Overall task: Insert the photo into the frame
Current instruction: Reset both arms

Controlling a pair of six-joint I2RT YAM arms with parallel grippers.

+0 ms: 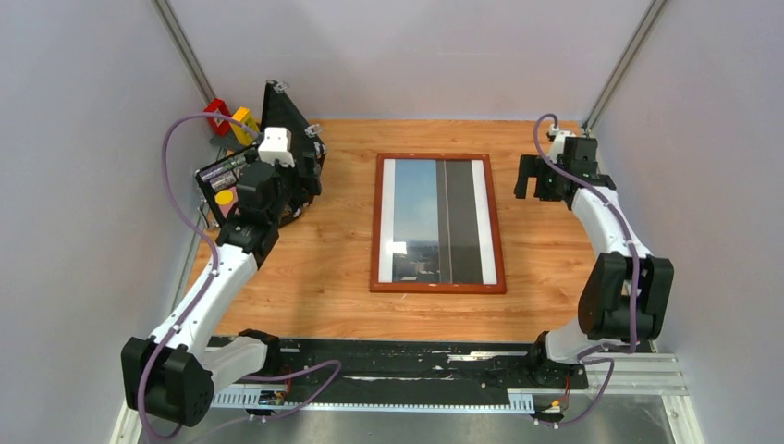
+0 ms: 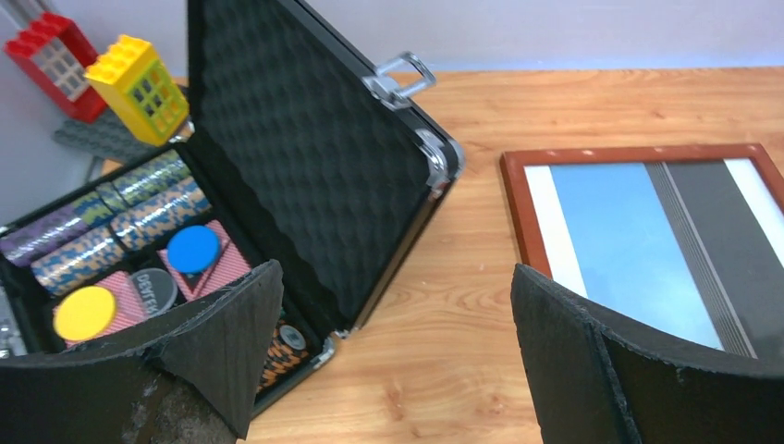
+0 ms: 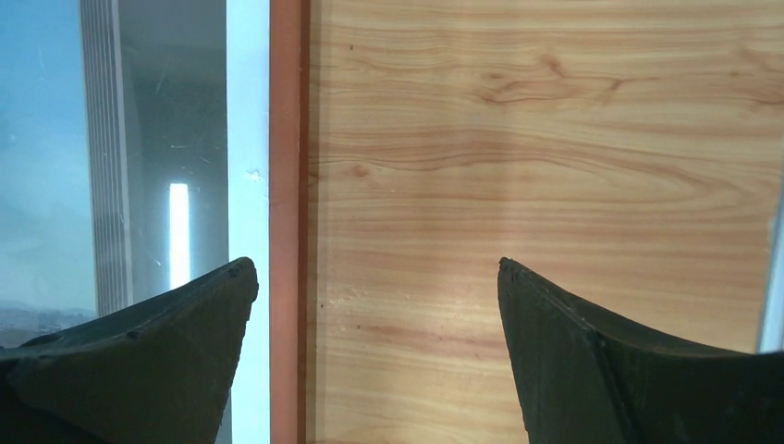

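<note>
A pale wooden desk [image 1: 324, 287] sits between plain grey walls, with the two arms rising from its near edge. The frame [image 1: 375, 222] lies flat at the middle of the desk, reddish-brown front up, long sides running away from the arm bases. The photo [image 1: 434, 213] fills the frame's opening: white margins along both long sides, a blue sky half on the left, a wide dark grey band on the right, and a cityscape at the near end. In the right wrist view a bright streak of reflection sits on its surface.

At the far left corner of the desk a black case [image 2: 296, 139] stands open, its foam-lined lid raised and tilted back. It lies well apart from the frame, with bare wood between them.

The left hand [image 2: 396, 271] hangs above the near corner of the case, released, its fingers spread wide with nothing between them. The right hand [image 3: 374, 264] is over the desk just beside the frame's right rail, also released and gripping nothing; one finger overlaps the photo's white margin in its own view, the other lies over bare wood.

Behind the case are a red toy brick house [image 2: 51, 60] and a yellow one [image 2: 139, 83] by a grey baseplate [image 2: 102, 139]. Inside the case lie rolls of patterned chips, a blue disc [image 2: 192, 248] and a yellow disc [image 2: 85, 312].
</note>
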